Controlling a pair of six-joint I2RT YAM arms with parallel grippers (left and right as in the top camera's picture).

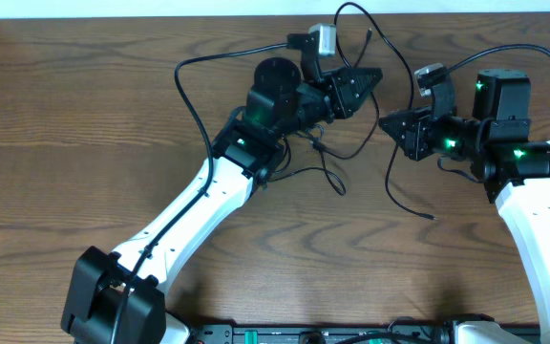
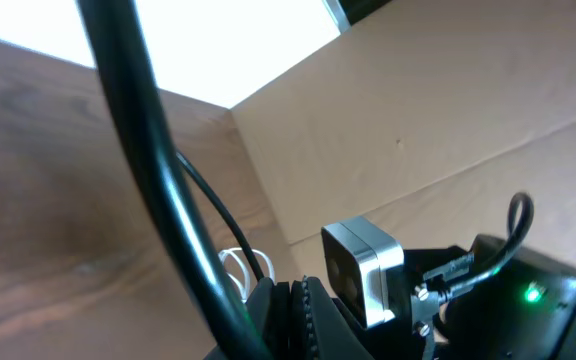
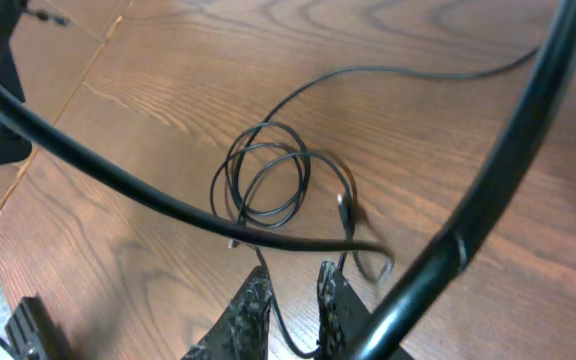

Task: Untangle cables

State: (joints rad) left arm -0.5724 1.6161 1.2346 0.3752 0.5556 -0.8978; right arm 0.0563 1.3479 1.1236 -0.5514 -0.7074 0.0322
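Thin black cables [image 1: 325, 145] lie tangled on the wooden table between the two arms, and one long strand [image 1: 394, 172] trails toward the front. My left gripper [image 1: 375, 78] points right above the tangle. In the left wrist view its jaws [image 2: 286, 290] are pressed together, and a thin black cable [image 2: 218, 215] runs into their tips. A white cable [image 2: 230, 265] loops just behind. My right gripper [image 1: 385, 122] faces it; its fingers [image 3: 293, 285] stand slightly apart, and a thin black cable [image 3: 280, 325] hangs loosely between them. A coiled black cable [image 3: 268, 185] lies below.
Thick black arm cables cross both wrist views [image 2: 158, 190] [image 3: 488, 190] and hide part of the scene. A wide black cable loop [image 1: 194, 105] spreads left of the left arm. The table's back edge [image 1: 160, 19] meets a pale wall.
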